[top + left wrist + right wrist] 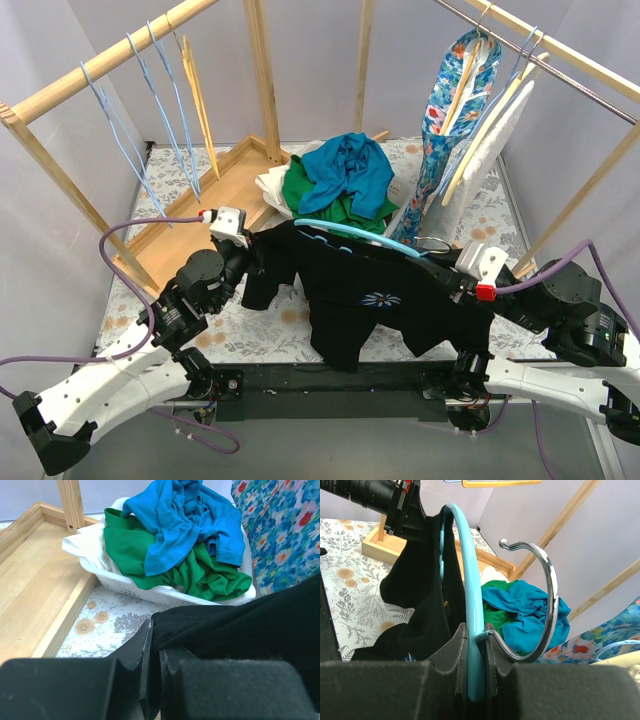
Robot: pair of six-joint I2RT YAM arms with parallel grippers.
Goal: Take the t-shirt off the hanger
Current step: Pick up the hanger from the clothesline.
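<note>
We hold the black t-shirt [380, 310] above the table [260, 338], between our two arms. It hangs draped over the blue hanger [350, 232]. Our left gripper [155, 632] is pinched tight on an edge of the t-shirt at its left end. Our right gripper [476, 637] clamps the hanger's blue bar just beside its metal hook [547, 605]. Behind the t-shirt sits a white basket [131, 587] heaped with blue and green clothes.

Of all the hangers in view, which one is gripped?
The light-blue hanger carrying the black t-shirt, pinched in the right gripper; all others hang from the rails.
</note>
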